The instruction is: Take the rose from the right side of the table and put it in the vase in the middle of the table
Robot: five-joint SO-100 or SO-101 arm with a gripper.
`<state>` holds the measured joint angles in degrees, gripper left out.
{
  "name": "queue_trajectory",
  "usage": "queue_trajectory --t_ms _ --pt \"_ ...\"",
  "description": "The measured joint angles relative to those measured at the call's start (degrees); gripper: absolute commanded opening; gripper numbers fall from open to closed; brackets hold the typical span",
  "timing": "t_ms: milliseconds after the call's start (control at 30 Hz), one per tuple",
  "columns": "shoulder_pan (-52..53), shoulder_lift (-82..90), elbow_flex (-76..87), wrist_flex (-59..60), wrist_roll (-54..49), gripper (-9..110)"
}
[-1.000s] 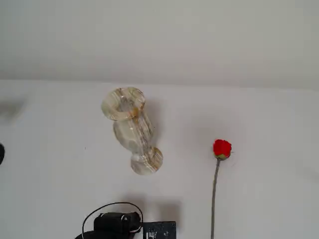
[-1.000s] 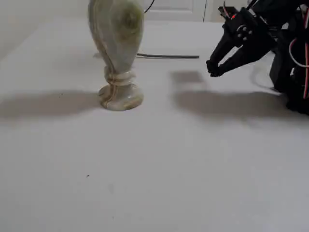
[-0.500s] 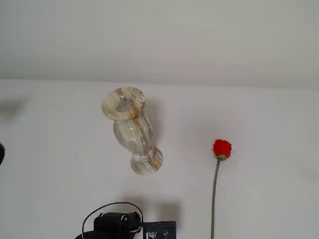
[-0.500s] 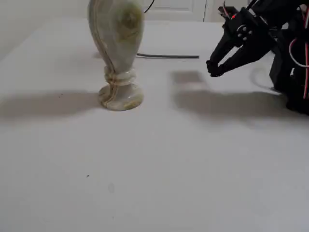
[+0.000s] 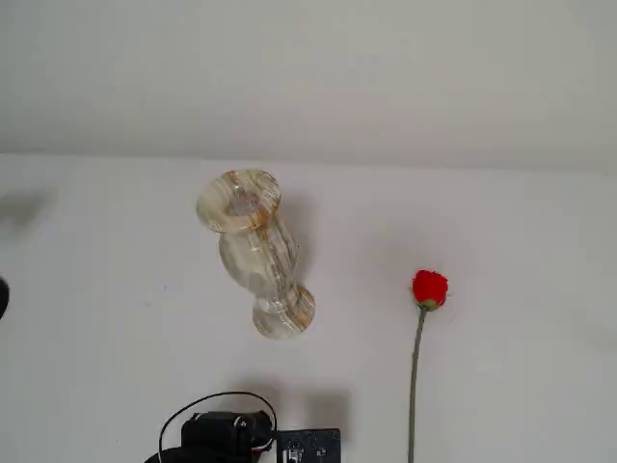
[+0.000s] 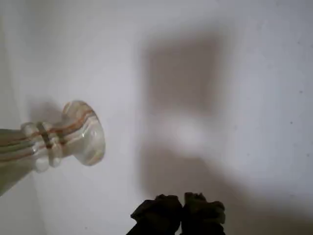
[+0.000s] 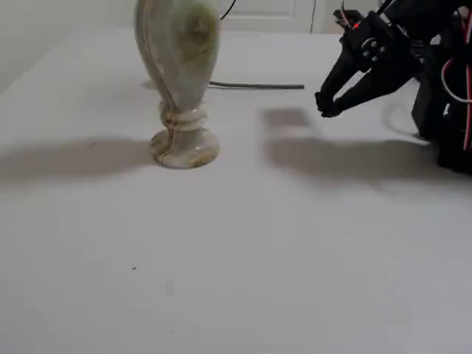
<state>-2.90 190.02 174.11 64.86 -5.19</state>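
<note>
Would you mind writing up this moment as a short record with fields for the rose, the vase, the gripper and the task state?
rose: lies flat on the table, red bloom toward the far edge, stem running to the bottom edge of a fixed view; untouched
vase: upright, mouth empty, left of the rose in that view
gripper: fingertips together, empty, raised off the table, apart from the vase
task state: rose not yet picked up

A white panelled door (image 7: 265, 13) stands behind the tabletop's far edge.
</note>
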Motion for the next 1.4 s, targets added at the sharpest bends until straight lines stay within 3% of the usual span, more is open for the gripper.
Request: queue_trajectory --t_ms 767,867,1167,1300,1400 --pt "-3.6 0.09 0.53 -0.79 -3.69 0" --pt "-2.46 0.0 3.52 -8.0 -3.69 20" --pt "4.39 -2.2 3.43 -38.5 3.16 45" --pt "8.0 -14.77 -7.47 -38.85 13.01 60" --pt "10.46 -36.04 -27.16 -32.08 23.55 62"
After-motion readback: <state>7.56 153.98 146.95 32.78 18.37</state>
